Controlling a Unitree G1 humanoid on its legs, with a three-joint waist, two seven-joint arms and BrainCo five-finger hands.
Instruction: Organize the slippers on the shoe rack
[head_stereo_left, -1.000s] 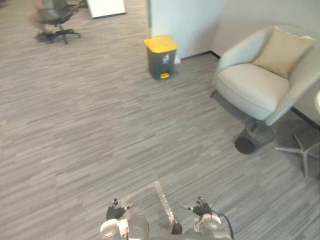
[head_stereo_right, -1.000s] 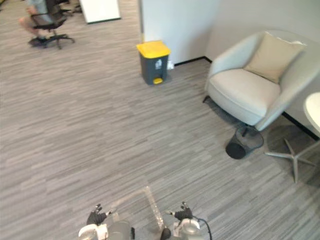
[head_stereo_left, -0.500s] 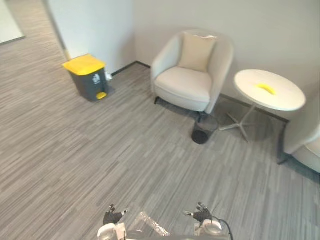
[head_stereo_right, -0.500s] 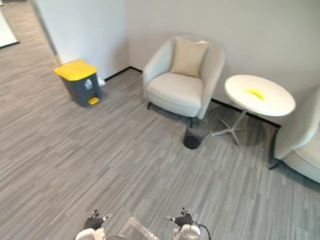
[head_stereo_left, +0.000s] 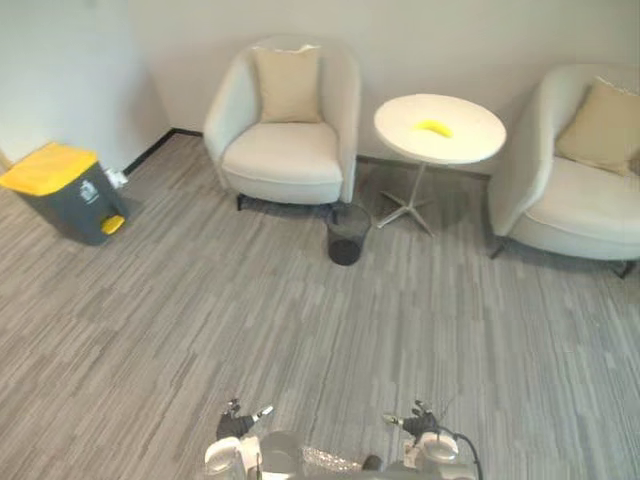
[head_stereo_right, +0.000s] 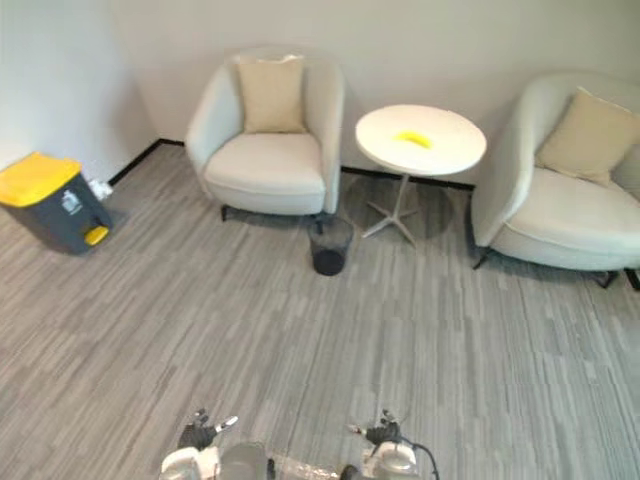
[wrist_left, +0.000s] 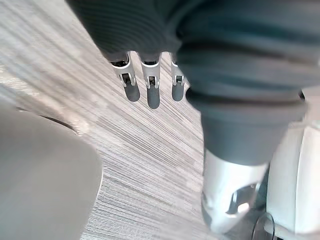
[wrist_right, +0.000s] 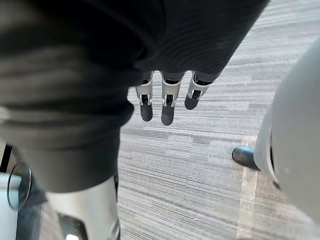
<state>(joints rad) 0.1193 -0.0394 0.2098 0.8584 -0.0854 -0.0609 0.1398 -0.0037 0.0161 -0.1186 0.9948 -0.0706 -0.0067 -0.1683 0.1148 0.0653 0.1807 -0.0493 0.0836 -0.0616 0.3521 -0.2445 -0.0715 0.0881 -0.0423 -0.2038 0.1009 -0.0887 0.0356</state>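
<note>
My left hand hangs low at the bottom edge of the left eye view, over grey striped carpet. Its fingers are straight and hold nothing. My right hand hangs a little to the right of it at the same height. That hand's fingers are also straight and empty, with only carpet past them.
Ahead stand a pale armchair with a beige cushion, a round white side table with a small yellow object on it, and a second armchair at the right. A black wire wastebasket sits before the first chair. A grey bin with a yellow lid is at far left.
The camera has swung to the right: the yellow-lidded bin slid to the left edge, and the table and second armchair came fully into view. Both hands hang as before.
</note>
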